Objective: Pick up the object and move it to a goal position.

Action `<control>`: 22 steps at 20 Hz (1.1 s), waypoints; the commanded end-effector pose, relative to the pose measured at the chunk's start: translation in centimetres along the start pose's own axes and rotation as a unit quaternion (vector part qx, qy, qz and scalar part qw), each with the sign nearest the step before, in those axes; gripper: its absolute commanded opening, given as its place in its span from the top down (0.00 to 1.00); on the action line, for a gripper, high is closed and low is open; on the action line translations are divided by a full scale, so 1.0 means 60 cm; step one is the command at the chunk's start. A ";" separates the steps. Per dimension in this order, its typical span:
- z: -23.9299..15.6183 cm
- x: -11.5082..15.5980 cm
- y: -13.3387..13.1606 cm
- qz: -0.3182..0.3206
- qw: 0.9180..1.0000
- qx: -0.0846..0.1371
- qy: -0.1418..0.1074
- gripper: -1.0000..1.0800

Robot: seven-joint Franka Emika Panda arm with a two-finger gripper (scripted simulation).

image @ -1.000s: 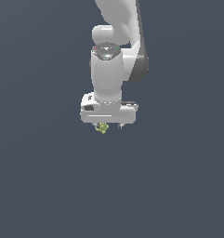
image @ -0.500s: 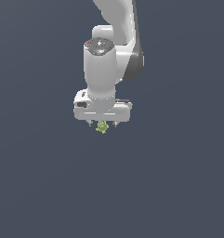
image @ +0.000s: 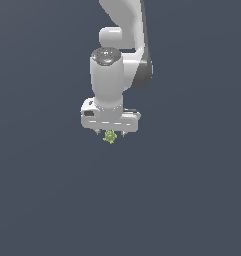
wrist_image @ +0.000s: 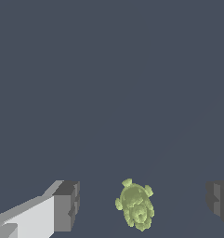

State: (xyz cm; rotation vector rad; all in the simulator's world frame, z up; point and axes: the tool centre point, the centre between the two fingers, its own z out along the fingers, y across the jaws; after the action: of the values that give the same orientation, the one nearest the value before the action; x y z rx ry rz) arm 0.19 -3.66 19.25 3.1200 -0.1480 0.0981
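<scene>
The white robot arm has been shifted slightly toward the exterior view's left. The pincer [image: 110, 134] is spread; the tiny lumpy yellow-green object [wrist_image: 135, 205] lies between its fingertips [wrist_image: 67, 206], untouched, its underside hidden.

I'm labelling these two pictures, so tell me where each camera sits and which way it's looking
Exterior view: off the arm, facing the white arm and its gripper, with the yellow-green object just beneath it.
Wrist view: on the wrist, looking past both fingers at the object between them, untouched.
Shared: the object and the gripper.
</scene>
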 end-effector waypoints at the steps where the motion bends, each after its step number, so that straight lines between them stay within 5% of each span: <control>1: 0.016 -0.014 0.003 0.015 1.000 0.001 -0.003 0.04; 22: 0.156 -0.178 0.044 0.184 0.982 0.001 -0.032 0.04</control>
State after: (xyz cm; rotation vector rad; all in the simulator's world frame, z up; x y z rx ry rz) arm -9.78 -5.42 9.49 3.0612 -0.7071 0.0030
